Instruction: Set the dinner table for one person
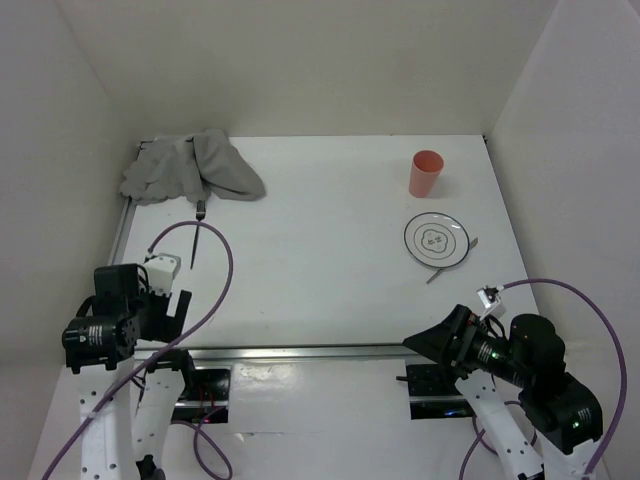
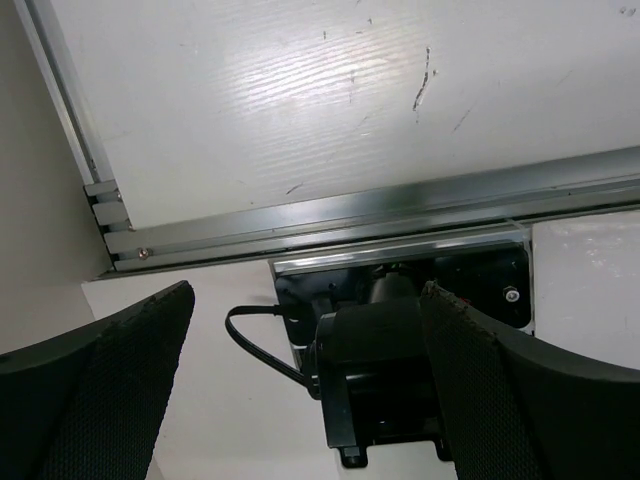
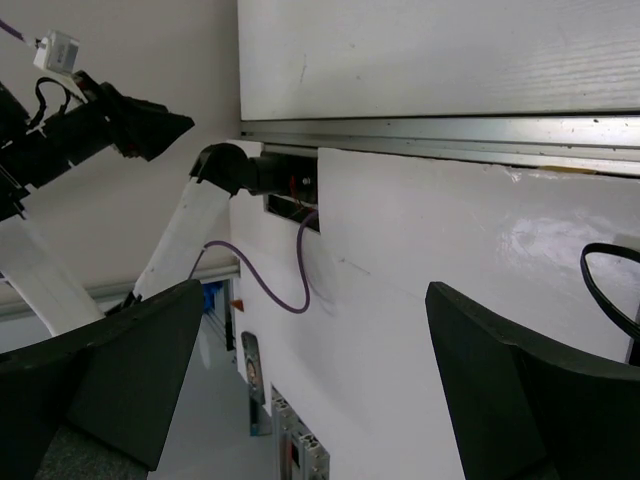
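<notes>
The white dinner table (image 1: 320, 250) carries a small plate (image 1: 435, 240) with a dark rim and a drawn centre at the right. A silver utensil (image 1: 434, 275) pokes out from under it. Behind the plate stands a pink cup (image 1: 426, 173). A fork (image 1: 197, 235) lies at the left, just in front of a crumpled grey cloth (image 1: 190, 165) in the back-left corner. My left gripper (image 1: 172, 305) hangs open over the table's near-left edge, holding nothing. My right gripper (image 1: 420, 342) is open and empty at the near-right edge. Both are far from every item.
A metal rail (image 2: 350, 215) runs along the table's near edge, with the arm's black base (image 2: 385, 370) below it. White walls close in the left, back and right sides. Purple cables (image 1: 215, 290) loop from both arms. The right wrist view shows the table's edge (image 3: 450, 50) and the left arm.
</notes>
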Controlling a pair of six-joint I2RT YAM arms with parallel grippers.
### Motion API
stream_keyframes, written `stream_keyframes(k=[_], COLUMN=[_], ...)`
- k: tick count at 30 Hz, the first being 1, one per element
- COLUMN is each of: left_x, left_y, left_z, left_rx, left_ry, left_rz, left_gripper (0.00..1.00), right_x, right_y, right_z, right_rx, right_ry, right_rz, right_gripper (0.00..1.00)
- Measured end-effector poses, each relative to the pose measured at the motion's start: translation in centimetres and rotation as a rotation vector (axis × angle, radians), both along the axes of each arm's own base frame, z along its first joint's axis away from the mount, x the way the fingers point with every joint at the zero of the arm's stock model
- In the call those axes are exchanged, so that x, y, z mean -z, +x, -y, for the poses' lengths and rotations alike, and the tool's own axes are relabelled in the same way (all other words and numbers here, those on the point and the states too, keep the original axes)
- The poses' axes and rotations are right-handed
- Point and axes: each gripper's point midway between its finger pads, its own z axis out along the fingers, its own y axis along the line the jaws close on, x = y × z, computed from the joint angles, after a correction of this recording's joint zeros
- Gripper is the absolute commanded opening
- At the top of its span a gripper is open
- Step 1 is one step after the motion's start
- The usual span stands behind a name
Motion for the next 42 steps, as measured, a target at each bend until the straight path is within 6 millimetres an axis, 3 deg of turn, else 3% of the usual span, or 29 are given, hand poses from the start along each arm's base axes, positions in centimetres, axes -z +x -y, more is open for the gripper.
stream_keyframes(k=[5,9,12,14,16,18,19,21,24,26,28,31,35,38,42], left_x=[-1.7,-6.4,-11.2,-14.4,-15.8,-16.6,-16.9,-16.0,-16.1,-13.4,-10.4,-5.5,-0.8,-0.2,-0.1], left_y=[0.2,1.2,3.3,6.2,9.6,14.2,17.9,21.6,29.9,33.6,36.0,38.5,39.2,39.4,41.2], left_z=[0.0,0.4,0.4,-0.1,-1.2,-2.8,-3.9,-4.2,-3.6,-3.0,-2.4,-1.5,-2.1,-3.8,-5.7], left_rx=[0.011,0.043,0.055,0.068,0.077,0.090,0.092,0.114,0.148,0.163,0.180,0.197,0.150,0.089,0.022], left_ry=[0.009,0.015,0.025,0.049,0.093,0.158,0.196,0.203,0.216,0.237,0.250,0.261,0.249,0.225,0.225], left_rz=[0.053,0.202,0.333,0.403,0.419,0.399,0.396,0.291,0.305,0.249,0.180,0.077,-0.009,0.001,0.063], left_gripper=[1.00,1.00,1.00,1.00,1.00,1.00,1.00,1.00,1.00,1.00,1.00,1.00,0.98,0.98,0.99], right_x=[0.1,0.1,-0.7,-1.3,-1.4,-1.4,-1.2,-0.3,0.8,2.1,3.3,4.6,5.4,6.5,8.3], right_y=[0.2,1.9,4.3,6.3,8.1,10.4,12.0,14.1,17.0,19.1,20.6,22.4,24.8,26.6,29.3], right_z=[0.0,0.0,0.3,0.5,0.5,0.2,0.0,-0.5,-1.3,-1.9,-2.5,-3.0,-3.7,-4.3,-5.5], right_rx=[-0.001,-0.003,0.006,0.007,0.000,-0.017,-0.024,-0.046,-0.072,-0.087,-0.099,-0.107,-0.105,-0.106,-0.115], right_ry=[-0.013,-0.092,-0.187,-0.255,-0.309,-0.354,-0.381,-0.413,-0.437,-0.451,-0.458,-0.467,-0.463,-0.464,-0.468], right_rz=[-0.015,-0.078,-0.090,-0.092,-0.095,-0.083,-0.071,-0.075,-0.049,-0.053,-0.060,-0.061,-0.035,-0.040,-0.055], right_gripper=[1.00,1.00,1.00,1.00,1.00,1.00,1.00,1.00,1.00,1.00,1.00,1.00,1.00,1.00,1.00])
